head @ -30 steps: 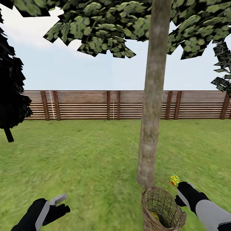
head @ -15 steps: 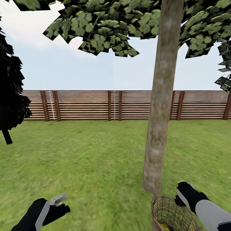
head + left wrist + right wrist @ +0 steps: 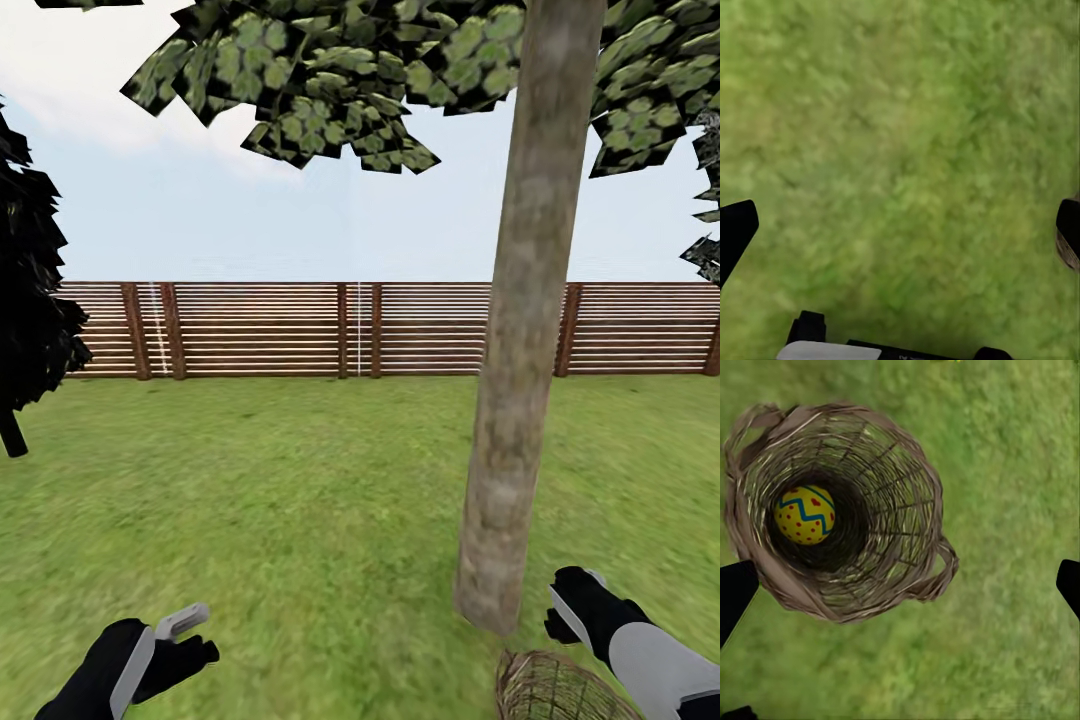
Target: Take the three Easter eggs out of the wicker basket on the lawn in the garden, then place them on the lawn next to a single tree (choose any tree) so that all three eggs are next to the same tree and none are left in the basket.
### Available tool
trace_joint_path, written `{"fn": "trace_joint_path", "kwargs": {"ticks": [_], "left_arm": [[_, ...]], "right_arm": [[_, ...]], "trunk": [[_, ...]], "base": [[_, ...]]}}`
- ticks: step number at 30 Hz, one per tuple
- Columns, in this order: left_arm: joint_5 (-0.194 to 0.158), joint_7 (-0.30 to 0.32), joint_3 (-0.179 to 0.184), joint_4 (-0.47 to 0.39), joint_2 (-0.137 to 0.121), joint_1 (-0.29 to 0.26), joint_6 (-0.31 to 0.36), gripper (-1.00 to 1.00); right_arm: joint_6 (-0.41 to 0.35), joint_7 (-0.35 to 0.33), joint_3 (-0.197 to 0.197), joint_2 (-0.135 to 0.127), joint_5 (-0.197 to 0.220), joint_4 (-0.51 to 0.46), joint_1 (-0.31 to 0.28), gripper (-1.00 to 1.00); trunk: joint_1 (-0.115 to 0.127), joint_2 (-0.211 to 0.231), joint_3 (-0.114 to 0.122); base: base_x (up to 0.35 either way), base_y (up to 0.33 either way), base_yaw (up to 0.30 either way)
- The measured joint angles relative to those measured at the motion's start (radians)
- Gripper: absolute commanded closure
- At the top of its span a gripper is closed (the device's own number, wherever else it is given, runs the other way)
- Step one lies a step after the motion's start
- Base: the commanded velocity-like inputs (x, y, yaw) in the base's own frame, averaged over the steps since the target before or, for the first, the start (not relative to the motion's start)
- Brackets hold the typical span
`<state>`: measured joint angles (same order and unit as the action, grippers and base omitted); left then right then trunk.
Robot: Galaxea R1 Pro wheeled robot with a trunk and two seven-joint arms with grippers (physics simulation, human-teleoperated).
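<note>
- The right wrist view looks straight down into the basket, where one egg lies at the bottom, yellow with red dots and a blue zigzag.
- In the head view the basket shows only its rim at the lower edge, just in front of the tree; its inside is hidden there.
- The right gripper hangs above the basket with its two dark fingertips far apart at the picture's edges, holding nothing; in the head view it sits just above the rim.
- The left gripper is also spread wide and empty over bare lawn; in the head view it is low on the left, well apart from the basket.
- The head view alone gives the fence, the sky and a dark tree at the left edge.
- A second ago an egg stood at the right gripper's tip; now that tip is bare.
- The whole head view has shifted since then: tree and basket sit further right and lower, so the camera moved.
</note>
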<state>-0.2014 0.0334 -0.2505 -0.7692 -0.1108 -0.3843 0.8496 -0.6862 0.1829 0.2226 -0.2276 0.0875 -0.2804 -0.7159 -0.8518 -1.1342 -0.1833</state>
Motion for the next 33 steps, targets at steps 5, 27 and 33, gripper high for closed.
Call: {"fn": "trace_joint_path", "kwargs": {"ticks": [5, 27, 33], "left_arm": [[0.0, 0.0, 0.0, 0.0, 0.0, 0.0, 0.0, -1.0], [0.0, 0.0, 0.0, 0.001, 0.002, 0.0, 0.0, -1.0], [0.0, 0.0, 0.0, 0.001, 0.002, 0.0, 0.0, -1.0]], "right_arm": [[0.0, 0.0, 0.0, 0.0, 0.0, 0.0, 0.0, -1.0], [-0.001, 0.0, 0.0, -0.002, 0.001, 0.0, 0.0, -1.0], [-0.001, 0.0, 0.0, -0.002, 0.001, 0.0, 0.0, -1.0]], "trunk": [[0.0, 0.0, 0.0], [-0.001, 0.0, 0.003], [-0.001, 0.0, 0.007]], "base": [[0.343, 0.091, 0.0], [0.119, 0.037, -0.102], [0.0, 0.0, -0.288]]}}
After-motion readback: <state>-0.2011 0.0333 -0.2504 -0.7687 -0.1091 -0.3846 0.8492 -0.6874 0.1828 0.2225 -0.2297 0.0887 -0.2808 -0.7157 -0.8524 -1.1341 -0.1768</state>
